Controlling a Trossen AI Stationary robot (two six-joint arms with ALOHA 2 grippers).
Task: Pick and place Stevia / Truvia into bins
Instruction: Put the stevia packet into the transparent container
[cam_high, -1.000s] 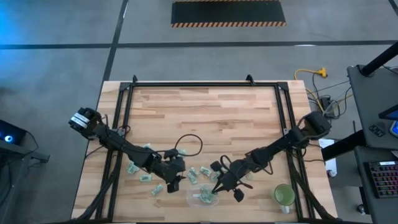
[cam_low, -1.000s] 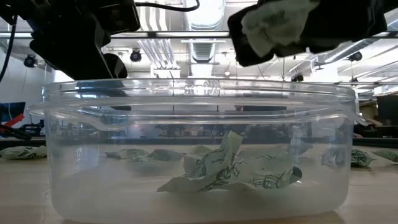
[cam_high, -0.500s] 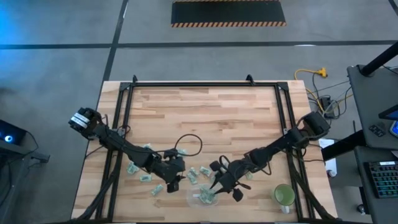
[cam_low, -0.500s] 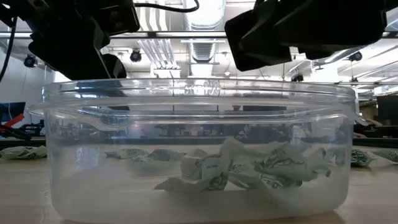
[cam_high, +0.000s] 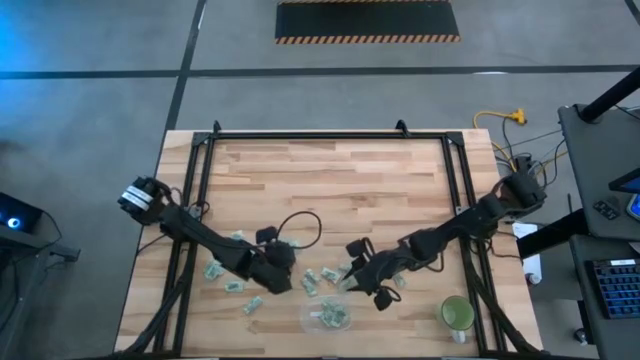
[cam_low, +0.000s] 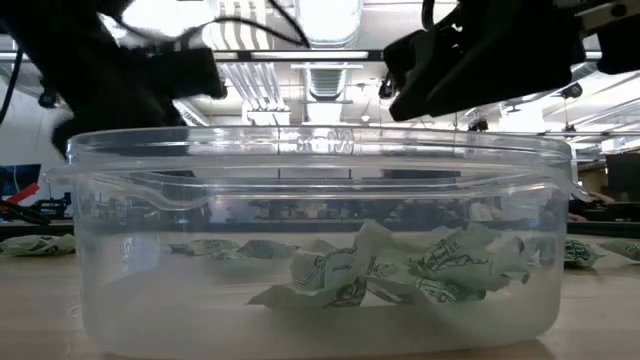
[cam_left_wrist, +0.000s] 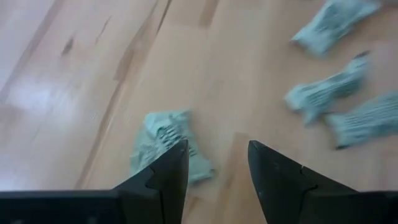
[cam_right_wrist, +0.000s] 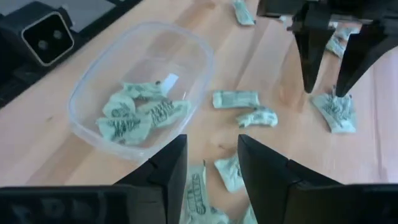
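Note:
The clear bin (cam_high: 328, 315) stands near the table's front edge and holds several pale green Stevia / Truvia sachets (cam_right_wrist: 134, 115), heaped on its floor (cam_low: 400, 270). More sachets (cam_high: 312, 283) lie flat on the wood to its left and behind it. My right gripper (cam_right_wrist: 211, 140) hangs open and empty just beyond the bin's far rim (cam_high: 352, 283). My left gripper (cam_left_wrist: 217, 146) is open to the bin's left (cam_high: 275, 288), low over the table. One crumpled sachet (cam_left_wrist: 165, 146) lies by one of its fingertips; I cannot tell whether it touches.
A round green cup (cam_high: 457, 313) stands at the front right corner. A small black camera (cam_right_wrist: 40, 37) sits at the front edge by the bin. Black frame rails (cam_high: 200, 180) run along the table's sides. The far half of the wooden top (cam_high: 330, 180) is bare.
My right gripper has opened above the bin and let go of a crumpled sachet, which has fallen onto the heap inside. It has then drawn back toward the table's far edge, off the bin. My left gripper has shifted slightly toward the far edge, staying open.

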